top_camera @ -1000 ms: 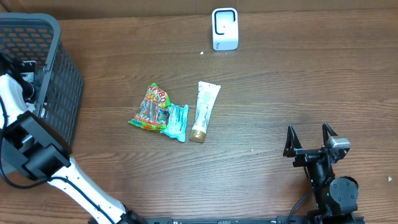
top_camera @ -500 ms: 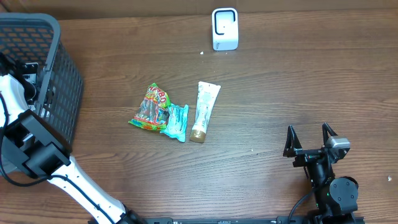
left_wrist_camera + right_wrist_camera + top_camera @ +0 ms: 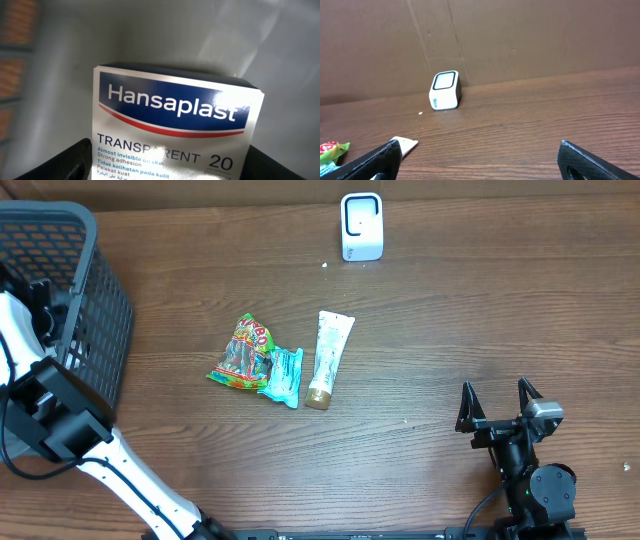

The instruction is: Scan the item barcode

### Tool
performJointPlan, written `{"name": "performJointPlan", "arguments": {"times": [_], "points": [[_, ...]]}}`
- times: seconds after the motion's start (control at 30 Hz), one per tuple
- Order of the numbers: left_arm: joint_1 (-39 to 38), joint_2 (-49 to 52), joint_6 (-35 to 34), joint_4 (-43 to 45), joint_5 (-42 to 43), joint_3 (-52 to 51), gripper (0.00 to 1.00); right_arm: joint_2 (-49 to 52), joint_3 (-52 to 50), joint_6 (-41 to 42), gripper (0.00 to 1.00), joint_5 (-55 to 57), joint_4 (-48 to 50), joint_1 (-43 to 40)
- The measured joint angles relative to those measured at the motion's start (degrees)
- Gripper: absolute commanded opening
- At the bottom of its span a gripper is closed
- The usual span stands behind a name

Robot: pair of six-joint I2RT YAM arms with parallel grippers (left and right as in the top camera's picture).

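Plasters first: the Hansaplast box fills the left wrist view, blue band and white lettering facing the camera, lying on a grey surface inside the basket. The left gripper straddles it, with one dark finger at the box's lower left edge and the other at its lower right edge. We cannot tell whether the jaws are actually pressing the sides or only standing close against them.

From overhead we see the left arm reaching over the basket's rim at the table's left end – the box itself is hidden from that angle.

The right gripper sits at the near right of the table with its fingers spread wide and nothing between them. It faces the white scanner, which stands upright at the far edge.

Mid-table lie a colourful candy bag, a teal packet touching its right side, and a pale tube just beside that, cap towards us.
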Motion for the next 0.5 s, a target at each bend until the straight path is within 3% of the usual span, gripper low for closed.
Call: {"name": "performJointPlan", "arguments": {"times": [0.3,0.5], "points": [[-0.02,0.28,-9.44,-10.69,4.42,19.76,0.77,0.0,0.0,0.02,1.0,0.04,0.0,0.0],[-0.17,-2.58,-11.58,-11.96,11.08,23.87,0.78,0.0,0.0,0.0,1.0,0.02,0.0,0.0]]}}
